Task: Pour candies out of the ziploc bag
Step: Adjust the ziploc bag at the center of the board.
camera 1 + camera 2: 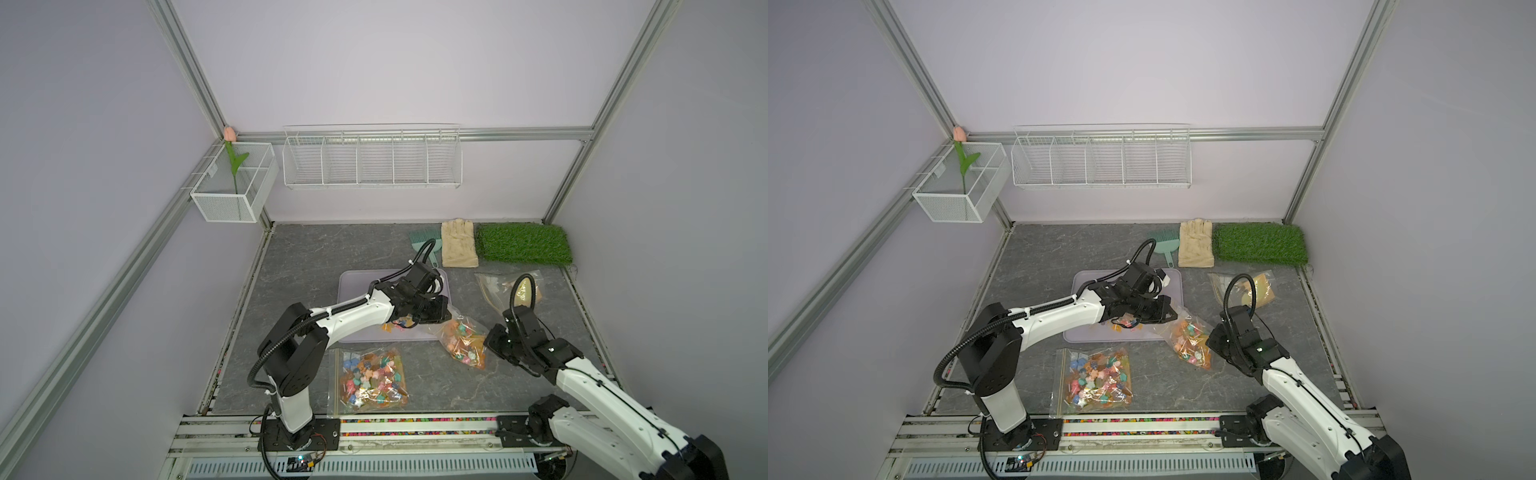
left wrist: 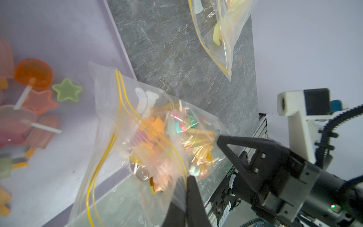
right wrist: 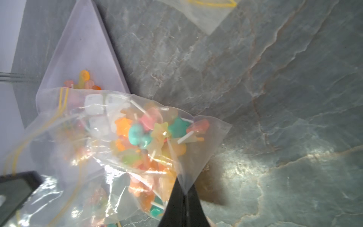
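A clear ziploc bag with yellow zip lines hangs stretched between my two grippers, its mouth end over the near right corner of the lavender tray. Many coloured candies on white sticks are still inside the bag. A few candies lie on the tray. My left gripper is shut on the bag's film near the zip. My right gripper is shut on a bottom corner of the bag, just above the table.
A second, full bag of candies lies flat at the table's front. A third bag with pale contents lies behind my right arm. A teal brush, a beige glove and a grass mat line the back edge.
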{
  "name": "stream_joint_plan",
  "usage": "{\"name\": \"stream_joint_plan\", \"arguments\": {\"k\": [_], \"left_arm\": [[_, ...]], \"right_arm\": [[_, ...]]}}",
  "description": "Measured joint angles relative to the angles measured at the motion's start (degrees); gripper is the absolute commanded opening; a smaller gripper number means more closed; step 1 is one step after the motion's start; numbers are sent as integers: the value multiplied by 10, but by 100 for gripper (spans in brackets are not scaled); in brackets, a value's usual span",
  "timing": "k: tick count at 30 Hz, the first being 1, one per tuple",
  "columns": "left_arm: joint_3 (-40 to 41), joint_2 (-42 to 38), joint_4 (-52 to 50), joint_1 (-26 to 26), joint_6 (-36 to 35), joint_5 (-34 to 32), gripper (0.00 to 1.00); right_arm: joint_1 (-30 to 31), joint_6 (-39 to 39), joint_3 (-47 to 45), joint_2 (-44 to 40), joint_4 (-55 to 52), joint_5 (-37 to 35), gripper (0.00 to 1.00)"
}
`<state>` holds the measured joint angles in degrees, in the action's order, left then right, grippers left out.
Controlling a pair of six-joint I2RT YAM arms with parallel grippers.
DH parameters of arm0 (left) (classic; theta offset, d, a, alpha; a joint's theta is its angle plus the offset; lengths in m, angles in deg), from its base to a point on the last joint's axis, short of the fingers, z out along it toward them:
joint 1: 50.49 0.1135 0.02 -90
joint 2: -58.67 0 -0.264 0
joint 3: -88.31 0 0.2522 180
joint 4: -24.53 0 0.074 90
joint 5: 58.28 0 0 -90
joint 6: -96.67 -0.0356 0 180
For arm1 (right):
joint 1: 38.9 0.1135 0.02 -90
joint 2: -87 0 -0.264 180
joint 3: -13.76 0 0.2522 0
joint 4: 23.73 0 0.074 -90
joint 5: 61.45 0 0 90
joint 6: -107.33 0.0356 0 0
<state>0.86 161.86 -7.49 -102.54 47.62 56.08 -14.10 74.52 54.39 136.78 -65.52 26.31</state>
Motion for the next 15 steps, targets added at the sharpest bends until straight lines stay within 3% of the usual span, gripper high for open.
{"name": "stream_joint_plan", "arguments": {"k": [3, 9, 15], "left_arm": [[-16, 13, 0, -5, 0, 2, 0], [-27, 21, -1, -13, 2, 1, 0], [-27, 21, -2, -13, 2, 1, 0]], "right_arm": [[-12, 0, -13, 6, 14, 10, 11], [-25, -1, -35, 17, 44, 28, 41], [-36, -3, -48, 18, 68, 42, 52]]}}
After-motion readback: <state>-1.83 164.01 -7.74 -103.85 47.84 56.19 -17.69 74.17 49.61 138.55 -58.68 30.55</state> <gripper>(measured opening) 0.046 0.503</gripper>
